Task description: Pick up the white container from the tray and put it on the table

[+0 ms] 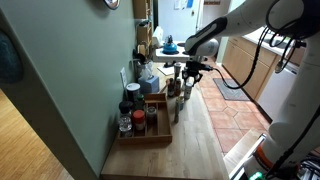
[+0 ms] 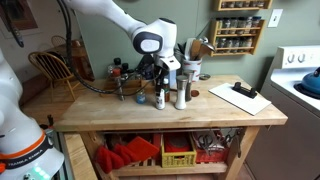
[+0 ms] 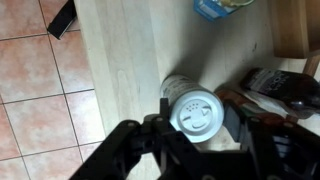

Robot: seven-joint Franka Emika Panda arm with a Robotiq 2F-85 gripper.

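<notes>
The white container (image 3: 193, 112), a shaker with a holed white lid, stands upright between my gripper's (image 3: 200, 125) fingers, which are shut on its sides. Its base is at or just above the table (image 3: 120, 70); I cannot tell if it touches. In both exterior views my gripper (image 1: 188, 75) (image 2: 159, 90) reaches down over the middle of the table (image 2: 200, 115), with the container (image 2: 182, 90) under it. The light-wood tray (image 1: 150, 140) sits against the wall and holds several spice jars. It is a short way from the gripper.
A dark bottle (image 3: 270, 85) lies close beside the container. A small bottle (image 2: 160, 98) stands next to the gripper. A utensil cup (image 2: 192, 62) and a clipboard (image 2: 240, 97) are on the table. The table edge drops to the tiled floor (image 3: 30, 90).
</notes>
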